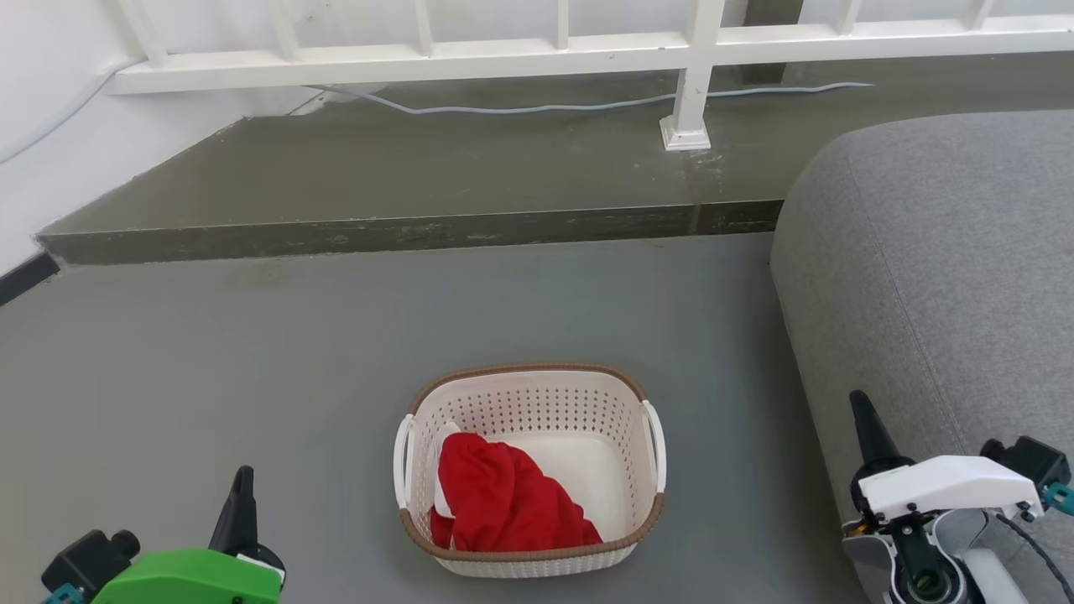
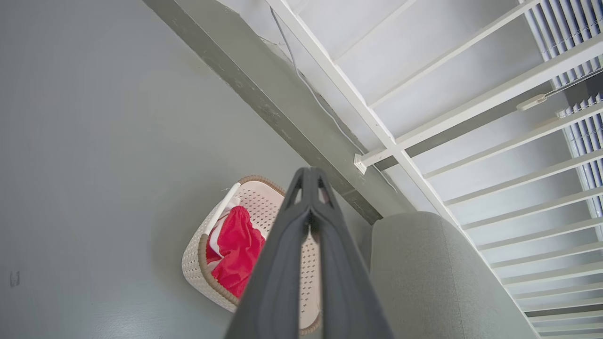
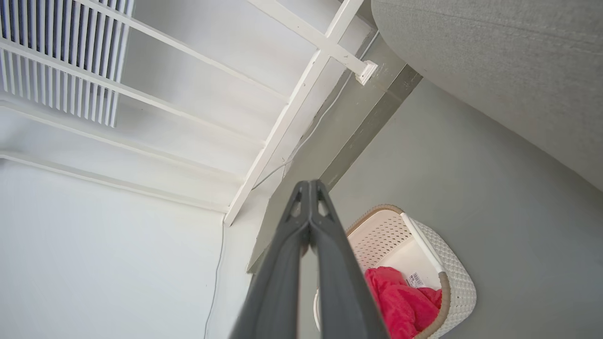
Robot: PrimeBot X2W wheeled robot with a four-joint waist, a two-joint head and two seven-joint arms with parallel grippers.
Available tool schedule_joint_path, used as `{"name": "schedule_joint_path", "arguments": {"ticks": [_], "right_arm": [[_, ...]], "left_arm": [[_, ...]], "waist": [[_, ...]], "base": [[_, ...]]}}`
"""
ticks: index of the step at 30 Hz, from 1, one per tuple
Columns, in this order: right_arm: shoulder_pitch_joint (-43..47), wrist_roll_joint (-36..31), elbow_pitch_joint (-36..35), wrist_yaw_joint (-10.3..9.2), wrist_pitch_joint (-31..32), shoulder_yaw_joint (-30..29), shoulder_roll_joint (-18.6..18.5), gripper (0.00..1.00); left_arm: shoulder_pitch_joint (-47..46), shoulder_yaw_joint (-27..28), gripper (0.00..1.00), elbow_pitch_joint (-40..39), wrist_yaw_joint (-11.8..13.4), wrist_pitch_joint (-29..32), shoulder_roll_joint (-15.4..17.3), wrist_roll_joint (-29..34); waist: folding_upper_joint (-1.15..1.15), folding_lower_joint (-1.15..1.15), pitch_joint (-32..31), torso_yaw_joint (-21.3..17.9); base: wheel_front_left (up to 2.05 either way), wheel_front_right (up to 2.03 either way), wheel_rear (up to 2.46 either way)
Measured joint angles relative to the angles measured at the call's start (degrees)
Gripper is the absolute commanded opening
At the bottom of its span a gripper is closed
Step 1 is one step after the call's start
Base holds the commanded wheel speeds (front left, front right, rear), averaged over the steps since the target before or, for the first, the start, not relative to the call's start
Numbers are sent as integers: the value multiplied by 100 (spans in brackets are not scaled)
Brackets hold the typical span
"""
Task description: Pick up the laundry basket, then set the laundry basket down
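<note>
The laundry basket (image 1: 537, 407) stands upright on the grey floor (image 1: 252, 377), near the robot and about midway between its two arms, apart from both; a grey sofa (image 1: 940, 277) lies to its right, close but not touching. A red cloth (image 1: 503, 499) is heaped in the basket's near-left part, with a bit of white cloth (image 1: 445, 445) showing beneath it at the left wall; the far-right part of the bottom is bare. The head view gives the whole brown rim and both white loop handles, the left handle (image 1: 404, 461) and the right handle (image 1: 654, 445).

In that view the left gripper (image 1: 241, 503) rises at the near left and the right gripper (image 1: 868, 432) at the near right in front of the sofa; each shows as one dark spike, so the gap cannot be read there. The wrist views settle it: the left gripper (image 2: 309, 179) has its fingers pressed together to the tips and holds nothing; the right gripper (image 3: 308, 186) is the same.

The right wrist view adds a barcode sticker (image 3: 416, 279) on the basket's bottom beside the cloth; the wrist views also take in white slatted blinds (image 2: 584, 132) beyond the white railing (image 1: 503, 54). The railing stands on a raised step (image 1: 419, 176) at the far side, where a pale cable (image 1: 545, 107) runs.
</note>
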Motion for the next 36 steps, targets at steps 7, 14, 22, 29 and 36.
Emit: {"name": "schedule_joint_path", "arguments": {"ticks": [7, 14, 22, 29, 36], "right_arm": [[-26, 513, 0, 116, 122, -156, -3, 0], [-117, 993, 0, 199, 247, -310, -8, 0], [-136, 1584, 1, 315, 393, -482, -15, 0], [-215, 2062, 2, 413, 501, -628, -19, 0], [-246, 2581, 2, 519, 643, -768, -25, 0]], "left_arm": [[-83, 77, 0, 96, -101, 105, 15, -539], [-220, 124, 0, 149, -198, 232, 21, -1084], [-322, 230, 0, 265, -304, 358, 30, -1736], [-409, 279, 0, 321, -419, 482, 35, -2254], [-542, 341, 0, 420, -505, 583, 38, -2819]], "waist": [[0, 0, -7, 20], [0, 0, -15, 39], [0, 0, -23, 62], [0, 0, -31, 82], [0, 0, -38, 102]], "base": [[0, 0, 0], [0, 0, 0], [0, 0, 0], [0, 0, 0], [0, 0, 0]]}}
